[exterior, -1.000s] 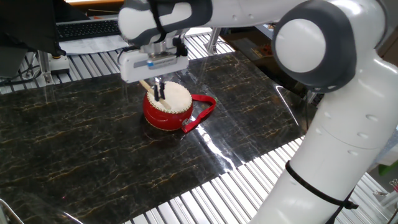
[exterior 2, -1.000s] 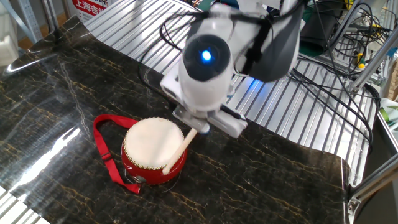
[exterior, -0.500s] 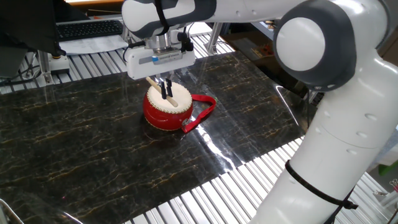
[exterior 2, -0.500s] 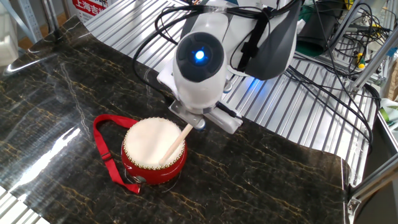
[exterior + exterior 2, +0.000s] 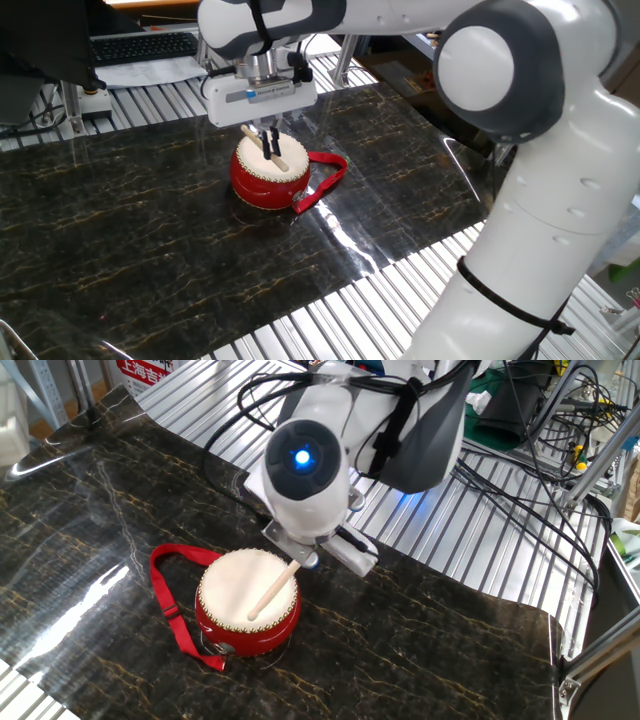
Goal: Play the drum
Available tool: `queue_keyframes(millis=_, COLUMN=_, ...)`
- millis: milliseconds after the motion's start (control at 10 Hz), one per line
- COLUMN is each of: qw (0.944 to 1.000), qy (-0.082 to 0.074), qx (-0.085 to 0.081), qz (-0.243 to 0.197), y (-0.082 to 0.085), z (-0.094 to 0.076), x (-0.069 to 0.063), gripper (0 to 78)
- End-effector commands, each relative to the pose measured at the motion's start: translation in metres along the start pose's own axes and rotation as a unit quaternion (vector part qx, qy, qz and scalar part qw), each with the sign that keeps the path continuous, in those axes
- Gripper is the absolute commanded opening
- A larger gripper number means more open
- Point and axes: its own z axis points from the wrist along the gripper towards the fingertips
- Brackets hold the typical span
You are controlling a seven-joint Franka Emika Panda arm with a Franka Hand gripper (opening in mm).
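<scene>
Nearest to me in the other fixed view, the red strap loop [image 5: 170, 605] is lying slack on the dark marbled tabletop [image 5: 420, 640], curling off the left side of the drum [image 5: 248, 605], which is sitting upright near the middle of the table. I am seeing the thin wooden stick [image 5: 272, 588] slanting down across the cream skin, its free end resting on or just above the skin near the close edge (too fine to tell contact from here). Compared with a second ago, the tip has drawn in a little from the near rim; it is now lying just inside the studded edge, and the wrist has swung toward the strap side. I am reading that as the stroke landing on the skin rather than missing it, so the playing is under way. Behind the drum, the gripper [image 5: 269, 140] is pointing down over the skin, fingers closed on the upper part of the stick. Further back, the ribbed metal bench [image 5: 470, 520] and loose cables [image 5: 540, 490] are filling the far side
</scene>
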Motion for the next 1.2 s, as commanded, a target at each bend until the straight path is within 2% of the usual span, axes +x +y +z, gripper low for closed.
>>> queue_keyframes(millis=100, qw=0.9999, qy=0.009, qx=0.001, qz=0.011, y=-0.0005, z=-0.0009, x=-0.0010, gripper=1.1)
queue_keyframes(millis=400, qw=0.9995, qy=0.018, qx=0.003, qz=0.024, y=-0.0004, z=-0.0009, x=-0.0010, gripper=1.1)
queue_keyframes(millis=800, qw=0.9972, qy=0.052, qx=0.009, qz=0.053, y=-0.0009, z=-0.0006, x=-0.0014, gripper=1.1)
queue_keyframes(millis=1200, qw=0.9951, qy=0.070, qx=0.016, qz=0.067, y=-0.0031, z=0.0022, x=-0.0046, gripper=1.1)
